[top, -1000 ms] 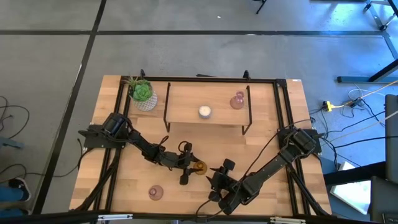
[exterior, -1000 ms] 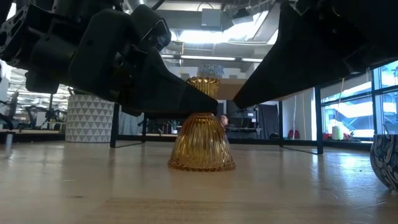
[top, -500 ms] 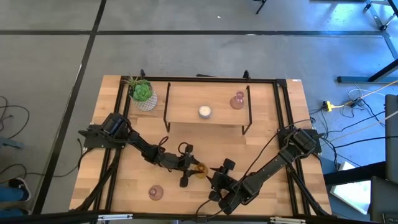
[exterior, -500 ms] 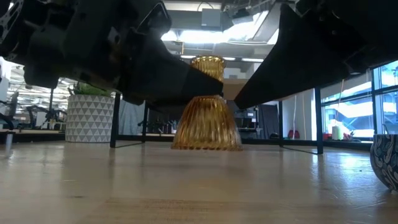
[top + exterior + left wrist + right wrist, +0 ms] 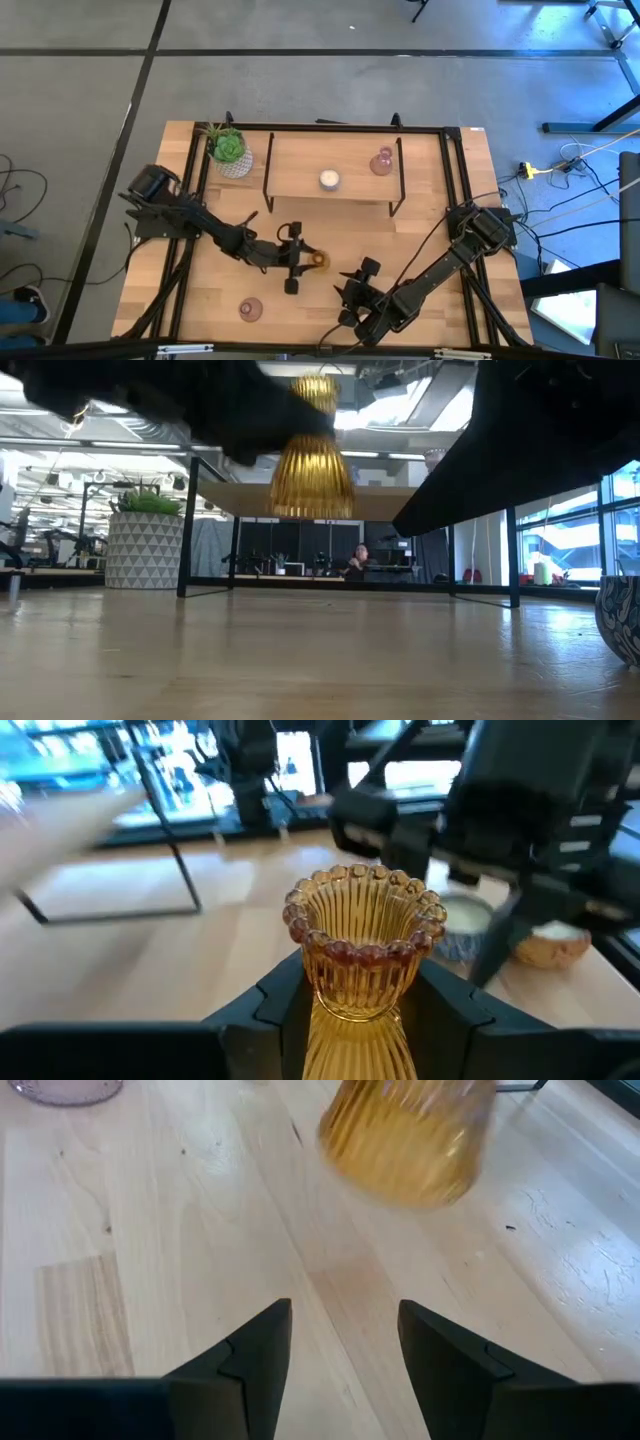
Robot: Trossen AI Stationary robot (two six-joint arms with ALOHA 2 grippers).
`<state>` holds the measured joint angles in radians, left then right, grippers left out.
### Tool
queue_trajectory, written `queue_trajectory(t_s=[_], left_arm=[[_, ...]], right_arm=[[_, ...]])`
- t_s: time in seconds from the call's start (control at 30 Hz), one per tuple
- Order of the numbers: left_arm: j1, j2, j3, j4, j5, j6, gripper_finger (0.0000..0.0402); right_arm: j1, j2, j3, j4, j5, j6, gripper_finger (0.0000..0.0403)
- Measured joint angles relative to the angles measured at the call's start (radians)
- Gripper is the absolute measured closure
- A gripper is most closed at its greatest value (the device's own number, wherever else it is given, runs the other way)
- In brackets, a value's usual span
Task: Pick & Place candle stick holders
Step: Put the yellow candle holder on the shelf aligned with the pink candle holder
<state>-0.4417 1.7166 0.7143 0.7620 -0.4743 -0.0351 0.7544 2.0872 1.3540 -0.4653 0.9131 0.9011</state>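
We hold the amber candle stick holder (image 5: 362,955) by its narrow neck in our left gripper (image 5: 293,258), fingers closed on either side just under the beaded rim, so the flared base hangs free and it stays upright; the low view shows it well clear of the table (image 5: 420,220). We judge this grip suits carrying it toward the raised shelf (image 5: 300,180), where a pink holder (image 5: 381,161) and a cream-white one (image 5: 329,179) sit. Our right gripper (image 5: 340,1355) waits nearby, fingers spread and empty, while another pink holder (image 5: 250,310) rests near the table's front edge.
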Motion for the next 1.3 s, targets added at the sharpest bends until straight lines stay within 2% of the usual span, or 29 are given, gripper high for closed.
queue_trajectory(t_s=[0.2,0.5,0.77,0.93,1.13,1.3], left_arm=[[0.068,-0.145,-0.001,-0.095,-0.028,0.086,0.0278],[0.272,-0.345,-0.002,-0.194,0.106,0.159,0.0278],[0.483,-0.466,-0.002,-0.248,0.224,0.178,0.0278],[0.602,-0.471,0.073,-0.354,0.308,0.181,0.0278],[0.678,-0.385,0.254,-0.552,0.393,0.234,0.0278],[0.744,-0.328,0.332,-0.563,0.492,0.231,0.0278]], right_arm=[[0.000,0.000,0.000,0.007,0.001,0.001,0.0217],[0.000,0.000,0.000,0.015,0.002,0.001,0.0217],[0.000,0.000,0.000,0.015,0.002,0.001,0.0217],[-0.003,0.000,0.000,0.015,0.002,0.001,0.0217],[-0.006,0.000,0.000,0.015,0.002,0.001,0.0217],[-0.007,0.000,0.000,0.017,0.002,0.001,0.0217]])
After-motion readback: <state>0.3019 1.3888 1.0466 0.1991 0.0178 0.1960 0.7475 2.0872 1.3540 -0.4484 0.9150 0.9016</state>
